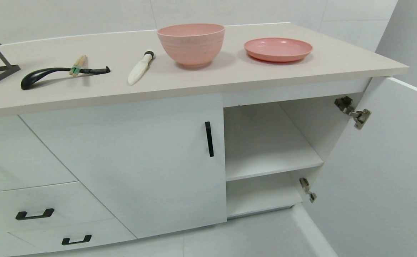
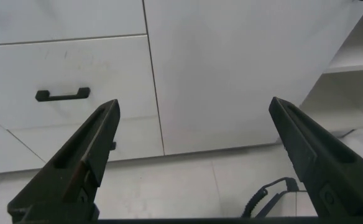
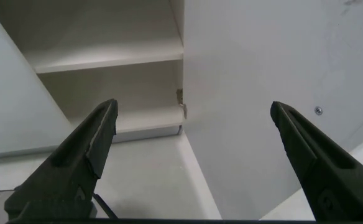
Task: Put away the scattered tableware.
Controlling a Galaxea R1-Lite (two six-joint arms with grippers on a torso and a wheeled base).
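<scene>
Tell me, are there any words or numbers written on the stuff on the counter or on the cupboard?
No words, numbers or signs can be read anywhere.
The pink bowl, pink plate, black spoon and white utensil are plain.
The green band on the chopsticks is too small to tell if it bears print.
The cupboard doors are blank.
</scene>
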